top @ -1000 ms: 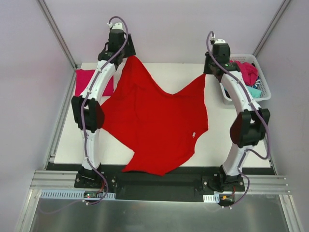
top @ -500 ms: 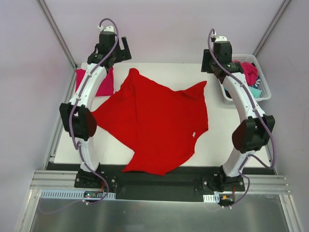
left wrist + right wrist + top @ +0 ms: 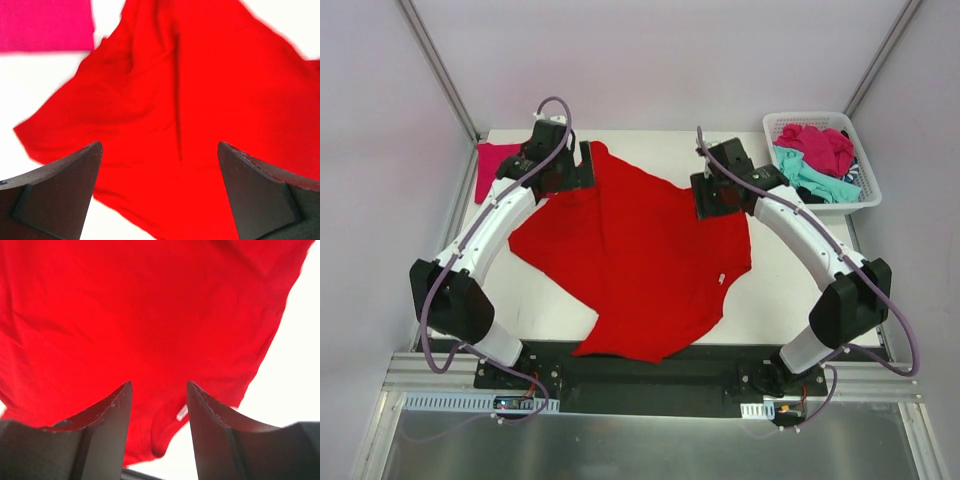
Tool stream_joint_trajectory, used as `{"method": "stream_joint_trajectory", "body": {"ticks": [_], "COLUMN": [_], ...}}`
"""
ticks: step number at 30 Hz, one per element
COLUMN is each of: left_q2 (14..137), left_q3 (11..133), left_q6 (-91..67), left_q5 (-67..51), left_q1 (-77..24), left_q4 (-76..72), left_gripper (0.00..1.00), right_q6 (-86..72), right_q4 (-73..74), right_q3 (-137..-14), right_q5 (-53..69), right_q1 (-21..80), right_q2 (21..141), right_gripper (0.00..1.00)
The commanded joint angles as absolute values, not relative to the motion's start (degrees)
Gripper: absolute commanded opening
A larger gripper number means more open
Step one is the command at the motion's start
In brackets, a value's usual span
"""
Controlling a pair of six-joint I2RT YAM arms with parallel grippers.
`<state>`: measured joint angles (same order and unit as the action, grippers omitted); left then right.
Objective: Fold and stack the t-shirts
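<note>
Left tool [image 3: 159, 146] and right tool [image 3: 159, 385] gape empty above the rumpled, soft red t-shirt [image 3: 640, 250].

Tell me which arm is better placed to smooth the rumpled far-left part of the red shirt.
Left, probably. The left gripper hangs open right over that creased part of the red t-shirt, while the right gripper, also open, is over the shirt's far-right corner, across the cloth.

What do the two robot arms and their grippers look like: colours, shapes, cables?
The left arm and right arm have curved white links and bulky black joints. A mauve cable loops along each. The left gripper and right gripper end in dark, matte, wedge-shaped fingers. No markings are legible.
</note>
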<state>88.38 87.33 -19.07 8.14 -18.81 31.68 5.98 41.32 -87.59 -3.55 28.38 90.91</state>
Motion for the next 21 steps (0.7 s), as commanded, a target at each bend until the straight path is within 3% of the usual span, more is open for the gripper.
{"method": "stream_joint_trajectory", "body": {"ticks": [1, 6, 16, 21], "left_q2": [86.92, 96.39, 106.17, 106.35], "left_q3": [82.97, 89.71, 98.17, 98.62], "left_q6": [-23.46, -27.51, -30.59, -29.88], "left_q5": [15.64, 8.00, 1.41, 0.61], "left_q1": [-15.31, -4.32, 4.64, 4.75], "left_q4": [36.12, 40.50, 42.98, 43.24], "left_gripper": [0.99, 0.99, 0.99, 0.99], "right_q6": [2.81, 1.76, -2.02, -5.53], "right_q4": [46.06, 44.56, 47.20, 44.48], "right_q3": [-82.54, -78.40, -79.98, -81.30], "right_q5": [-1.85, -0.88, -2.90, -0.70], "right_q1": [29.09, 31.28, 48.40, 52.20], "right_q2": [88.24, 89.56, 101.15, 105.91], "right_gripper": [0.50, 0.49, 0.47, 0.44]}}
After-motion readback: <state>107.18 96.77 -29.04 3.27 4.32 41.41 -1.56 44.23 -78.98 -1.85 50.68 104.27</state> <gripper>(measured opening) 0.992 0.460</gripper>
